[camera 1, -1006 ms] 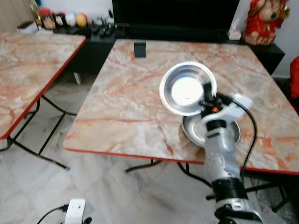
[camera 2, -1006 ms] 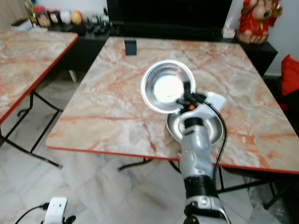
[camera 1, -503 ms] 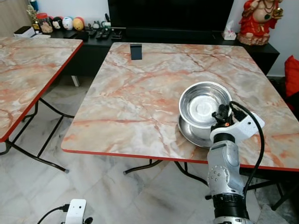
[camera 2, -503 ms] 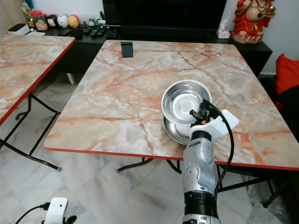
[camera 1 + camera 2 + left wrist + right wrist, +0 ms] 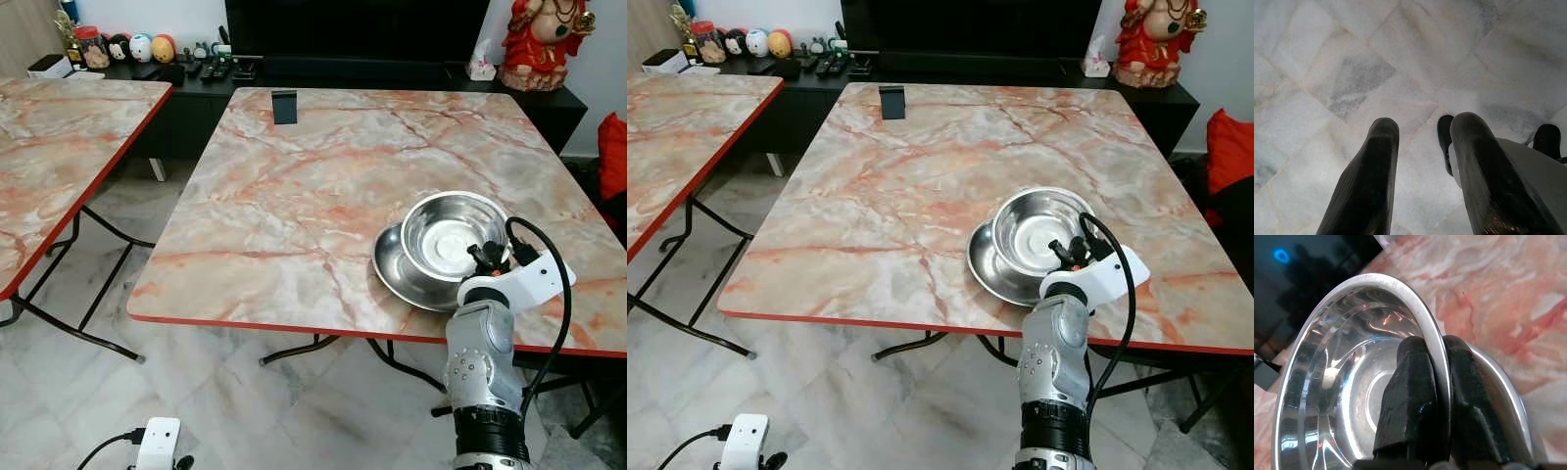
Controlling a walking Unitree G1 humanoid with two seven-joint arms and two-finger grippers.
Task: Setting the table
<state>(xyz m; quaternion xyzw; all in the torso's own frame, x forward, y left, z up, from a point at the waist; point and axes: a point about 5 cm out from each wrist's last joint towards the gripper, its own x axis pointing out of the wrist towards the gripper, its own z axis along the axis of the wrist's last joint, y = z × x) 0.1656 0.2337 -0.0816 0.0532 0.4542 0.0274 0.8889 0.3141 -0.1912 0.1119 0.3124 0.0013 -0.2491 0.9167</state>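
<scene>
Right gripper (image 5: 1436, 382) pinches steel bowl's (image 5: 453, 235) rim over a plate (image 5: 397, 271).
Marble table (image 5: 294, 186), tiled floor (image 5: 245, 411); bowl has shifted right.

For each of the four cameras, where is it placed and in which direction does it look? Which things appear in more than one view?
Left eye view: on the head, looking forward and down at the marble table; the right arm reaches to the steel bowl.
Right eye view: beside it, same scene; the bowl sits in a steel plate.
Left wrist view: on the left wrist, facing the tiled floor past the open left pincer.
Right wrist view: on the right wrist; the right pincer clamps the bowl's rim.
Shared: bowl, plate and table appear in both eye views and the right wrist view.
</scene>
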